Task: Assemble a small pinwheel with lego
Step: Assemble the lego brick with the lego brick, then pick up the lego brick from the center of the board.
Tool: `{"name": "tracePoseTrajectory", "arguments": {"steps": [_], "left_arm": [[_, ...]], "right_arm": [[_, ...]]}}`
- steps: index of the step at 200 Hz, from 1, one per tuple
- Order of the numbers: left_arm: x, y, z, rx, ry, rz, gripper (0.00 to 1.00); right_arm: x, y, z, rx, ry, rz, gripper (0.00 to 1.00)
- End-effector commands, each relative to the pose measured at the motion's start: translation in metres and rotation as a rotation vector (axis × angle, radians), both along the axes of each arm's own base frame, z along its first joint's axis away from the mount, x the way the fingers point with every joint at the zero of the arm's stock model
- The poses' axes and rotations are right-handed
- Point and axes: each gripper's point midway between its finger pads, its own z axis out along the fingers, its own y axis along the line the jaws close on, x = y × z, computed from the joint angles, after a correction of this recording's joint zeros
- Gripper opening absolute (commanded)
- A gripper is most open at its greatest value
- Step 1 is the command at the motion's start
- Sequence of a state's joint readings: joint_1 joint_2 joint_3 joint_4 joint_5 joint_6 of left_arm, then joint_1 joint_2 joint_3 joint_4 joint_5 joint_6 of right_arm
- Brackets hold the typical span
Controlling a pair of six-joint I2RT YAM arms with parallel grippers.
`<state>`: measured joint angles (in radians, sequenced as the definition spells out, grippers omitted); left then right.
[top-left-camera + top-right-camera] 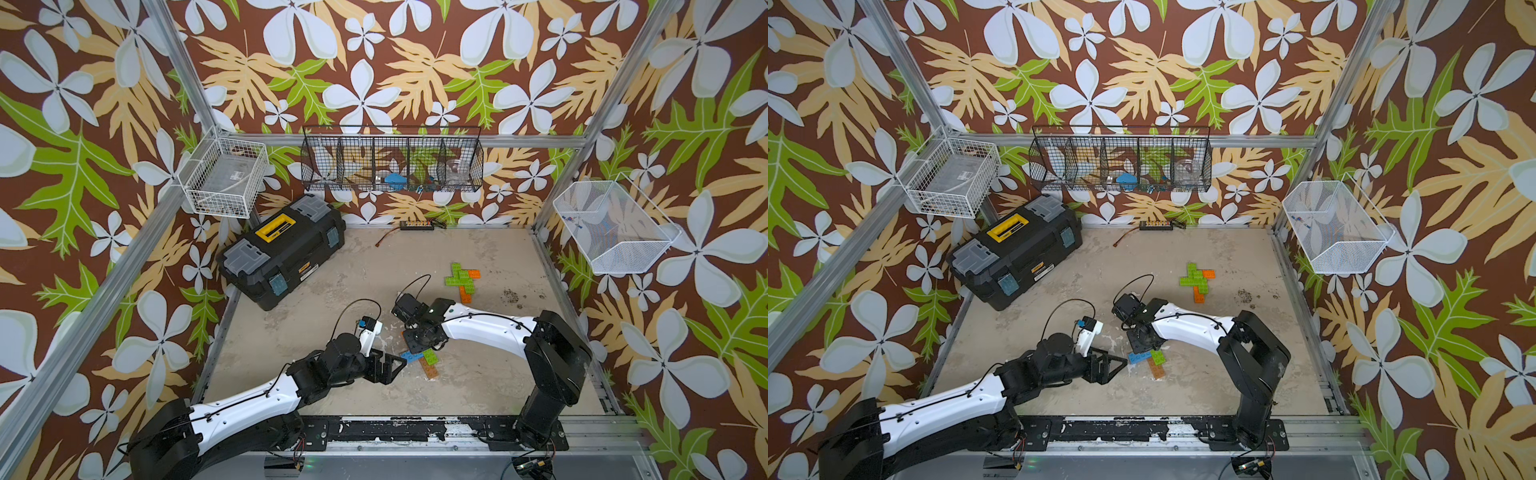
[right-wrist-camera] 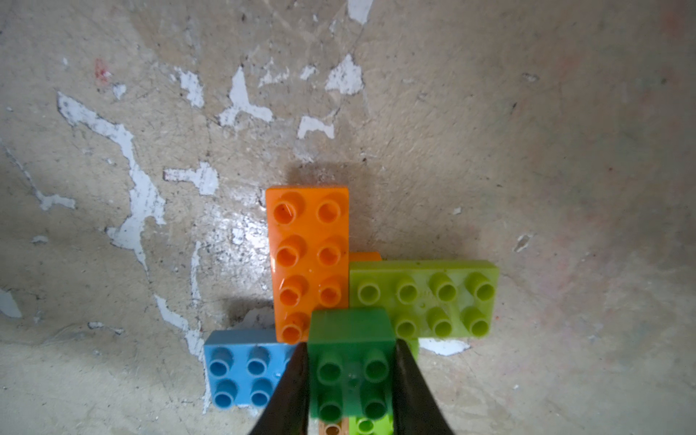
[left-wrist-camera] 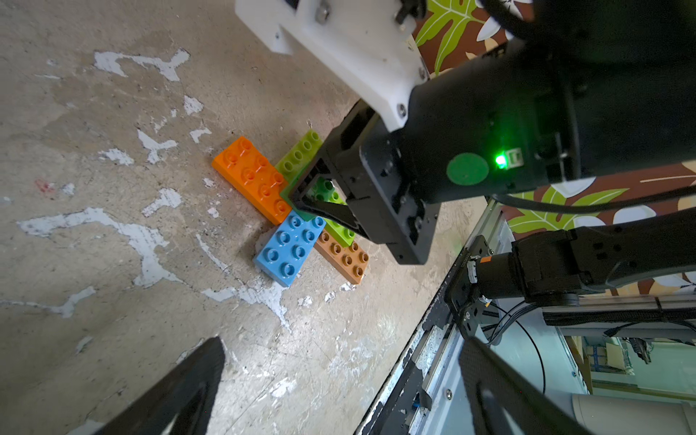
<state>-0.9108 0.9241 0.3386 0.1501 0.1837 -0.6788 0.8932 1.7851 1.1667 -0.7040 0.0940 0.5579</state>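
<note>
The lego pinwheel lies at the front middle of the table: an orange brick (image 2: pixel 310 256), a lime green brick (image 2: pixel 425 297), a blue brick (image 2: pixel 241 373) and a tan-brown brick (image 3: pixel 344 260) fan out from a dark green square (image 2: pixel 352 339) at the centre. My right gripper (image 2: pixel 352 361) points down over the centre, shut on the dark green square, one finger on each side. In both top views it covers much of the pinwheel (image 1: pixel 419 338) (image 1: pixel 1144 338). My left gripper (image 3: pixel 341 346) hovers open just left of the blue brick (image 1: pixel 409 356), holding nothing.
A second lego cluster (image 1: pixel 461 276) of lime green and orange bricks lies at the back right. A black toolbox (image 1: pixel 282 249) stands at the back left. A power strip (image 1: pixel 417 225) sits by the back wall. The metal rail (image 1: pixel 395 432) runs along the front edge.
</note>
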Motion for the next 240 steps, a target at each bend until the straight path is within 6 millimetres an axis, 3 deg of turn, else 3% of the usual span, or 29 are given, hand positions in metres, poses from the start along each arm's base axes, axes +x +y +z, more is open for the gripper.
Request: {"name": "tracePoseTrajectory", "arguments": {"steps": [1,82,131,194,240], "left_arm": [[0.002,0.001,0.004,-0.011,-0.018,0.009,1.00],[0.001,0.002,0.003,-0.009,-0.017,0.010,1.00],[0.002,0.005,0.003,-0.008,-0.021,0.023,1.00],[0.000,0.006,0.001,-0.004,-0.023,0.018,1.00],[0.009,0.001,0.005,0.011,-0.035,0.030,1.00]], "right_arm": [[-0.025,-0.021,-0.018,-0.087,0.107,-0.027,0.00],[-0.047,-0.023,-0.044,-0.124,0.185,-0.041,0.00],[-0.030,-0.017,-0.017,-0.108,0.106,-0.087,0.00],[-0.020,-0.015,-0.006,-0.098,0.059,-0.145,0.00],[0.000,-0.021,0.015,-0.068,0.011,-0.175,0.00]]}}
